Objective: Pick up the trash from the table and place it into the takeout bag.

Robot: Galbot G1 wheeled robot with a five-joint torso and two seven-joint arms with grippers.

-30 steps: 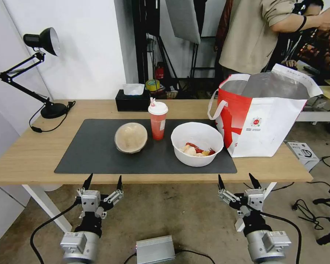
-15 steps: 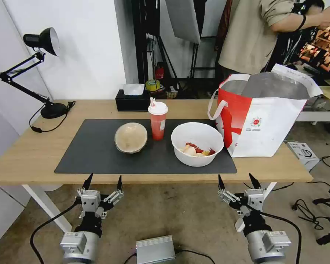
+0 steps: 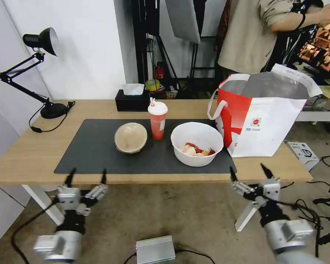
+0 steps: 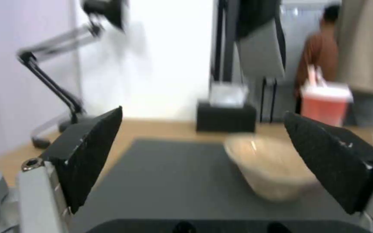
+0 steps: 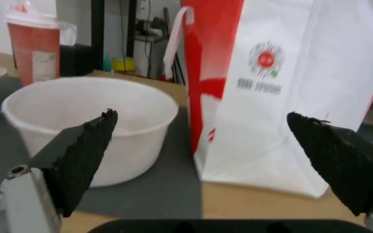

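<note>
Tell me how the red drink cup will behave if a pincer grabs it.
The red drink cup stands tall and narrow on the mat, so a sideways nudge could likely tip it. Its smooth tapered wall may slip upward. Fill level is not visible, so weight is uncertain.

Left wrist view blurred: tan container (image 4: 269, 168) and red cup (image 4: 324, 104) soft-edged. Takeout bag (image 5: 299, 97) top cut by right wrist frame edge; small logo text unreadable. Bag interior below foil rim hidden in head view.

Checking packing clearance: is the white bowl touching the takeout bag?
Apart. The right wrist view shows a strip of dark mat between the white bowl and the takeout bag.
</note>
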